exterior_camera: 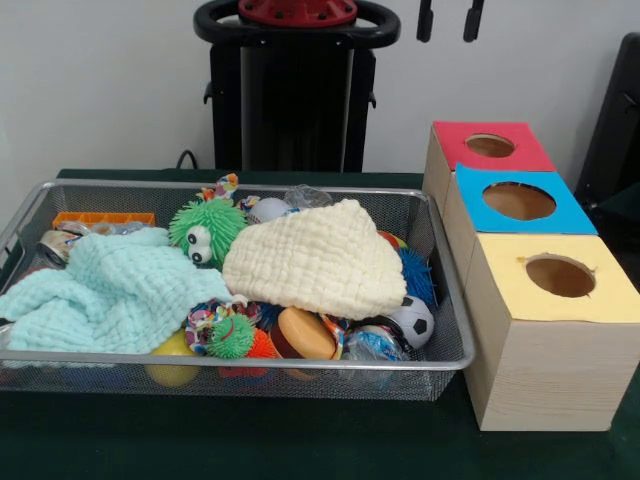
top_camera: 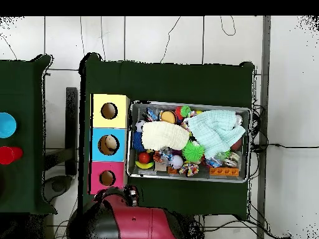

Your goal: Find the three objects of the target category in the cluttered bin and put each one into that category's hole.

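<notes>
The wire mesh bin (exterior_camera: 250, 362) stands on the dark green table, full of toys and two cloths; it also shows in the overhead view (top_camera: 128, 143). A crumpled clear plastic bottle (exterior_camera: 306, 195) pokes up at the bin's far side behind the cream cloth. Another clear bottle with bluish bits (exterior_camera: 374, 344) lies at the near right corner. A third is hidden. The blue-panelled hole (exterior_camera: 518, 201) is the middle of three boxes right of the bin; overhead it (top_camera: 108, 144) shows something pale inside. My gripper (exterior_camera: 450, 20) hangs at the top edge, drawn back, fingers apart and empty.
A cream cloth (exterior_camera: 315, 258) and a mint cloth (exterior_camera: 115, 290) cover much of the bin. Around them lie a green spiky toy (exterior_camera: 205, 228), a small football (exterior_camera: 412, 322), an orange tray (exterior_camera: 103, 218) and balls. Red (exterior_camera: 490, 146) and yellow (exterior_camera: 560, 276) holes flank the blue one.
</notes>
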